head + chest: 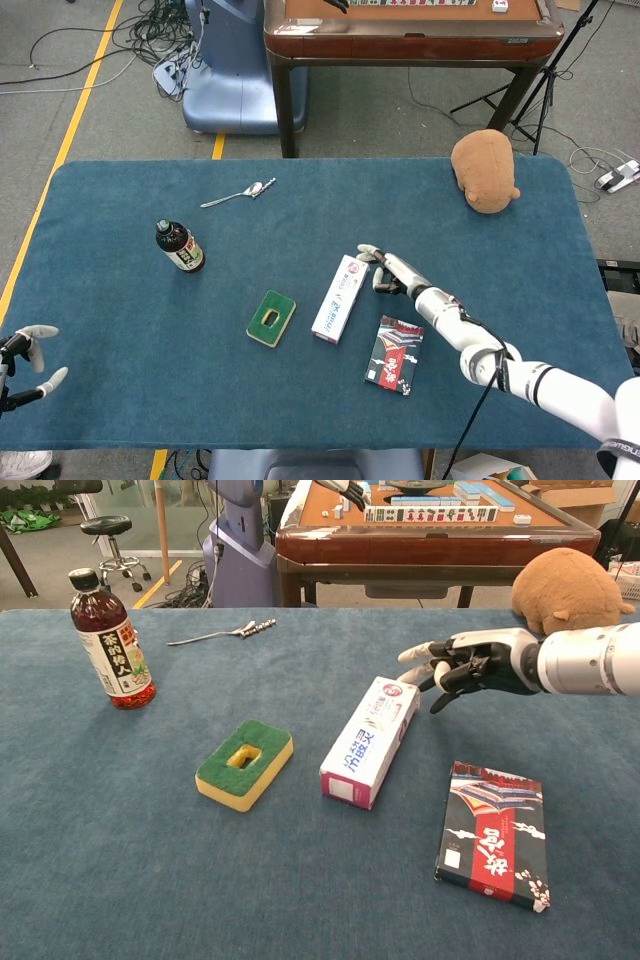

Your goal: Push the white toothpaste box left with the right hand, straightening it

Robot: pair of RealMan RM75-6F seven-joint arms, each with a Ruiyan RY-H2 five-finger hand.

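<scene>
The white toothpaste box (338,298) (371,740) lies on the blue table near its middle, tilted with its far end to the right. My right hand (388,271) (462,667) is at that far right end, fingers spread, fingertips touching the box's top corner; it holds nothing. My left hand (22,362) hovers off the table's front left corner, fingers apart and empty. It does not show in the chest view.
A green and yellow sponge (271,318) (245,763) lies just left of the box. A dark red packet (395,355) (492,833) lies to its right front. A tea bottle (179,246), a spoon (238,194) and a brown plush toy (484,170) stand further off.
</scene>
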